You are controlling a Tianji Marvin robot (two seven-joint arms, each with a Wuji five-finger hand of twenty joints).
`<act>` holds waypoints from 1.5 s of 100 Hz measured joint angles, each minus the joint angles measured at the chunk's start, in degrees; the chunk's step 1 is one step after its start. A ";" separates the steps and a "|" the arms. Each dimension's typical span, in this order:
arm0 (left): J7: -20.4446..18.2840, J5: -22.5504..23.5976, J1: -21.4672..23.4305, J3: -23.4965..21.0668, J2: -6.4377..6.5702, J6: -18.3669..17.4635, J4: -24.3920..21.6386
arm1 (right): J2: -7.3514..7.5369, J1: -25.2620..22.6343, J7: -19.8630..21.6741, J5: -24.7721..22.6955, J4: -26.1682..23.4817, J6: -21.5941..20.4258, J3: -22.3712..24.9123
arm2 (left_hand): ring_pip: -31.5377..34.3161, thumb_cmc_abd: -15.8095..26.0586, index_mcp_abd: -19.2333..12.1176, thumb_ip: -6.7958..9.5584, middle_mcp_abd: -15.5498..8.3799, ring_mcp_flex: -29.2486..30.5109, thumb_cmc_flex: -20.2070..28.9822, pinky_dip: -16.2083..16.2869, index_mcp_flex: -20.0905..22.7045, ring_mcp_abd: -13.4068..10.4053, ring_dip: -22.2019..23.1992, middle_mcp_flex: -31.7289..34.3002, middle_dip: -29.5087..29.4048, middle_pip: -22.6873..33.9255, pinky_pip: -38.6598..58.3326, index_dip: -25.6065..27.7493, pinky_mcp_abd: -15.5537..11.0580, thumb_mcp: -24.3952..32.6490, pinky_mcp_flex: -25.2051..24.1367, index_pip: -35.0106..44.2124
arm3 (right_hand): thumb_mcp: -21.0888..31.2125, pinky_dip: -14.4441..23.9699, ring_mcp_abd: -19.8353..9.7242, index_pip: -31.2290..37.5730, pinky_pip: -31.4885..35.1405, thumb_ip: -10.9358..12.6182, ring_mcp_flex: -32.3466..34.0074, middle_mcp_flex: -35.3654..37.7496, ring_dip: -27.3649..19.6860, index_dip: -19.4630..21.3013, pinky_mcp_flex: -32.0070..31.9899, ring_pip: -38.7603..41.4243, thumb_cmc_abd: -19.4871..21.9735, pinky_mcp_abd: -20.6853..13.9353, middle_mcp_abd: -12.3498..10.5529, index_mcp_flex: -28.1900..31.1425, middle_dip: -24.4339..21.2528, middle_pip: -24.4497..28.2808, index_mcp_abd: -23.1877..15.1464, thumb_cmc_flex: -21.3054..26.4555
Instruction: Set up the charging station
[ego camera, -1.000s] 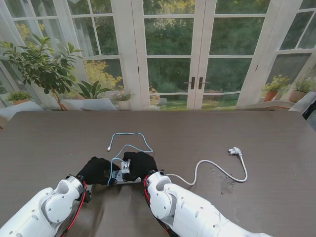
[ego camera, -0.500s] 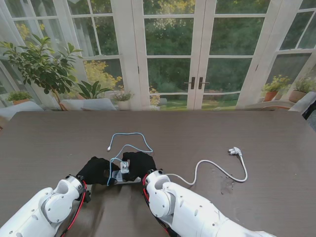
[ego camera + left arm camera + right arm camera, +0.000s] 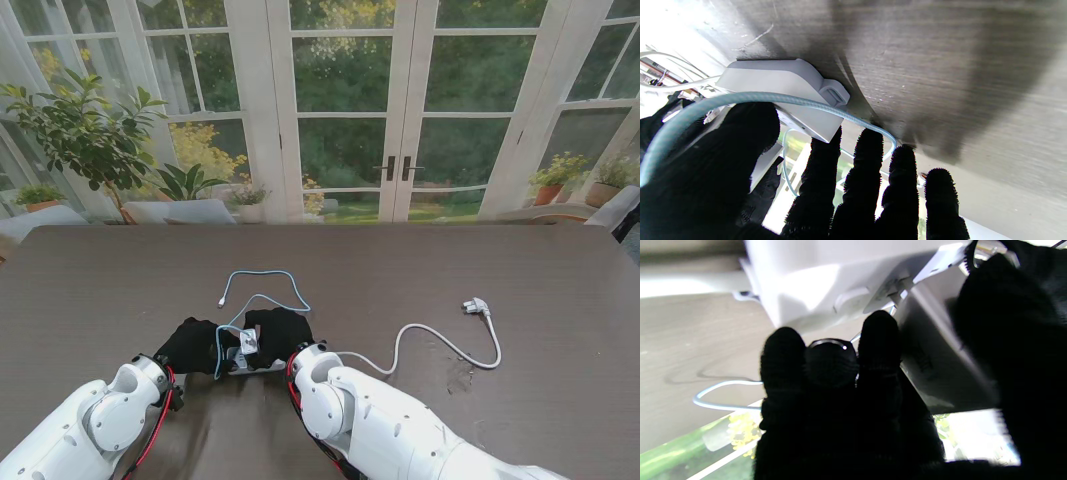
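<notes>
Both hands at lower-centre frame: left hand [image 3: 196,346] steadying the strip, right hand [image 3: 279,334] gripping a white adapter; blue cable [image 3: 262,291] loops behind on tabletop [image 3: 480,270].

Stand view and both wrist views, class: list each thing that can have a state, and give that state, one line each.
Power strip: flat on the table, steadied by the left hand.
Blue cable: looped on the table, free end unplugged.
White power cord: lying slack, plug loose on the table.
Left hand: fingers against the strip.
Right hand: closed on a white adapter.
</notes>
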 measured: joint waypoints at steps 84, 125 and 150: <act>-0.92 0.04 0.73 -0.94 0.10 -0.01 -0.76 | -2.24 0.60 0.88 6.00 4.50 -2.27 1.31 | 0.18 1.38 0.73 0.03 -0.32 0.11 0.09 -0.02 0.08 -0.29 0.00 0.65 0.11 -0.01 0.04 -0.03 0.00 0.01 0.58 0.60 | -0.04 2.95 -2.18 -0.01 7.33 -1.99 0.37 0.06 0.04 -0.44 2.41 5.75 -4.33 -1.13 -0.14 3.28 0.86 0.23 -0.25 1.16; -0.70 -0.05 0.66 -0.73 0.19 0.04 -0.70 | -2.81 0.93 -1.07 3.38 5.68 -2.04 0.16 | 0.50 1.49 1.41 0.07 -0.47 0.14 0.20 -0.02 0.10 -0.34 0.00 0.81 0.58 0.01 0.73 -0.02 0.00 0.17 0.63 0.63 | -0.04 2.95 -2.42 -0.01 7.25 -2.35 0.37 0.07 0.06 -0.44 2.41 5.70 -4.34 -1.05 -0.73 3.39 1.43 0.94 -0.25 1.16; -0.70 -0.04 0.63 -0.67 0.19 0.05 -0.70 | -3.02 0.93 -2.27 2.47 5.95 -1.26 -0.44 | 0.50 1.49 1.42 0.08 -0.47 0.14 0.20 -0.02 0.66 -0.34 0.00 0.90 0.71 0.03 0.74 -0.03 0.00 0.17 0.64 0.67 | -0.03 2.95 -2.50 -0.01 6.93 -2.35 0.37 0.11 0.06 -0.44 2.45 6.06 -4.72 -1.05 -1.07 3.51 1.93 1.09 -0.37 1.16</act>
